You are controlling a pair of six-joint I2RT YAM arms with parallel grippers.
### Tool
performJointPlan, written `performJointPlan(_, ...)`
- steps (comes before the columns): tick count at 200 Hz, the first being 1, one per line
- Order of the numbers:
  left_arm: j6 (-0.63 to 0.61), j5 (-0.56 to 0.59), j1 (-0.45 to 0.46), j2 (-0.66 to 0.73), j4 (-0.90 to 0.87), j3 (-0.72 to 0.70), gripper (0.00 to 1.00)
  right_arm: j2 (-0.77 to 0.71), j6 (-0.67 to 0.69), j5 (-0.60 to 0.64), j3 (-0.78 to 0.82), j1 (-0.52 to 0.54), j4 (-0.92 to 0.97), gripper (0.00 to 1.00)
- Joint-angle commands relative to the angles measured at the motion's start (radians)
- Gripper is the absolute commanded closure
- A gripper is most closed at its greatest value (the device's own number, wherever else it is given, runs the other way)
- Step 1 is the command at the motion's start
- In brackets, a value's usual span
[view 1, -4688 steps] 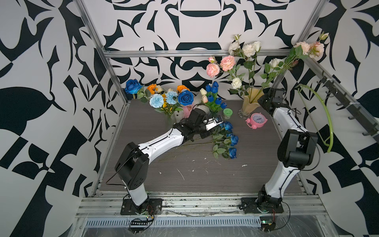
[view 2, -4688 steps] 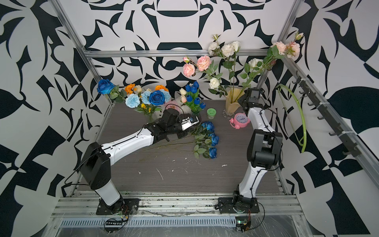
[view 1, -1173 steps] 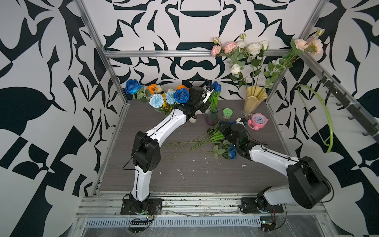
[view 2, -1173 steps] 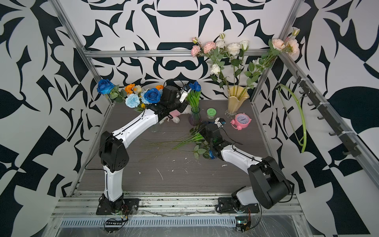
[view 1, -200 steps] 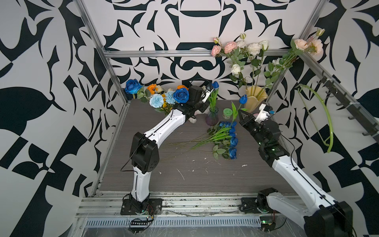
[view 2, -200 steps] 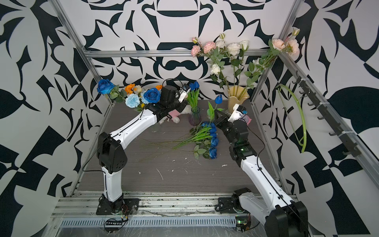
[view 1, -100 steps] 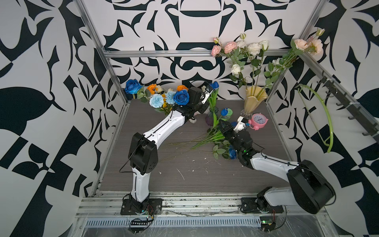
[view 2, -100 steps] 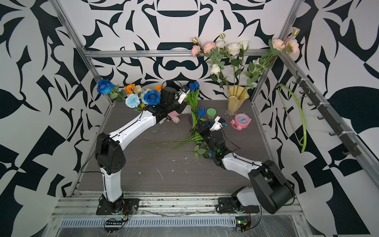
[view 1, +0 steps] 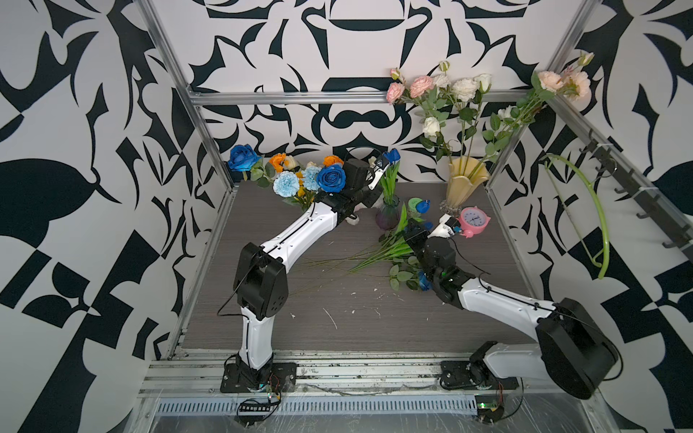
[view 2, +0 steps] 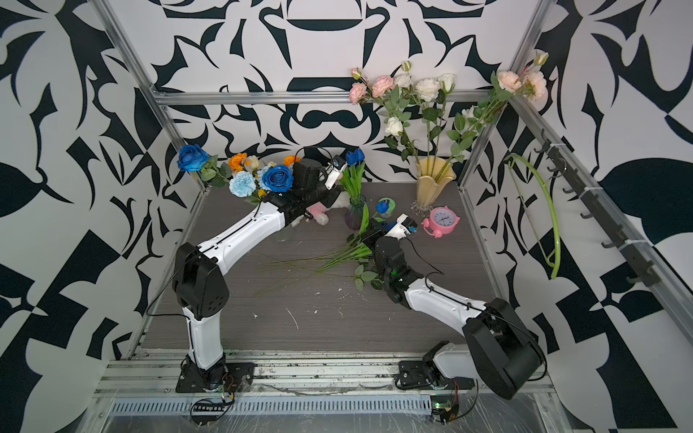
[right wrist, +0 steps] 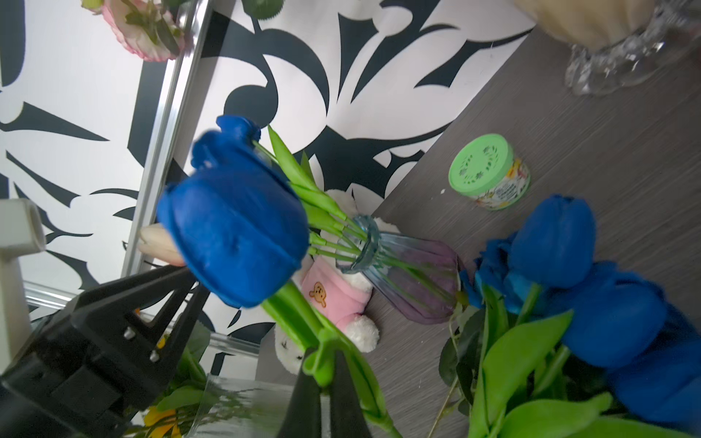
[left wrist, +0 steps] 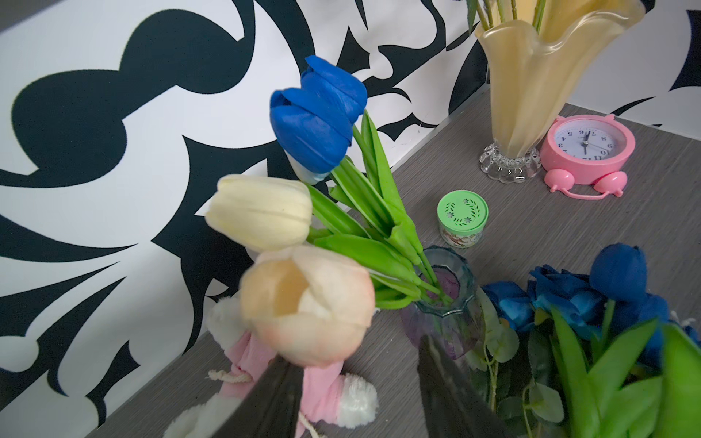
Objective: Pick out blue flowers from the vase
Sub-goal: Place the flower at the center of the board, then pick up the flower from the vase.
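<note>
A small purple-tinted glass vase [view 1: 388,217] [left wrist: 444,322] at the back holds two blue tulips [view 1: 392,154] [left wrist: 318,117] with a cream and a peach tulip [left wrist: 307,303]. My left gripper [view 1: 377,174] [left wrist: 360,394] hovers open by those heads, holding nothing. My right gripper [view 1: 408,226] [right wrist: 322,375] is shut on the green stem of another blue tulip [right wrist: 235,235] [view 1: 423,205], low beside the vase. Under it, several blue flowers [view 1: 422,279] [right wrist: 607,314] lie on the table.
A clear vase at the back left holds blue roses [view 1: 330,178], pale-blue carnations [view 1: 287,183] and orange marigolds. A yellow vase [view 1: 467,180] of white and pink roses, a pink clock [view 1: 474,219], a green-lidded jar [view 1: 414,204] and a pink plush toy [view 2: 318,213] stand nearby.
My right arm has come across from the right, bringing its blue tulip over the pile beside the vase. The left arm has risen and moved further back.
</note>
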State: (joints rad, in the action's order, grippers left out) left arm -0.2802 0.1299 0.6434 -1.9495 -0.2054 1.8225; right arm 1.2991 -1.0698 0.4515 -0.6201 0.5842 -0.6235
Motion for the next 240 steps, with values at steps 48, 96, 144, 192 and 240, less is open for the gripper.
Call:
performJointPlan(48, 0.003, -0.01, -0.001, 0.01, 0.004, 0.001, 0.48, 0.03, 0.037, 0.053, -0.031, 0.003, 0.163, 1.0)
performJointPlan(96, 0.004, -0.01, -0.001, 0.008, 0.008, -0.004, 0.48, 0.035, 0.058, 0.031, -0.062, 0.004, 0.241, 0.87)
performJointPlan(144, 0.007, -0.014, -0.001, -0.001, 0.008, 0.006, 0.48, 0.035, 0.125, 0.038, -0.1, 0.003, 0.317, 0.57)
performJointPlan(192, 0.0, -0.01, 0.0, 0.003, 0.0, 0.01, 0.48, 0.004, 0.4, 0.037, -0.237, -0.002, 0.416, 0.51)
performJointPlan(240, -0.004, -0.007, -0.001, 0.006, -0.009, 0.011, 0.48, 0.096, 0.507, -0.306, -0.4, -0.215, 0.362, 0.5)
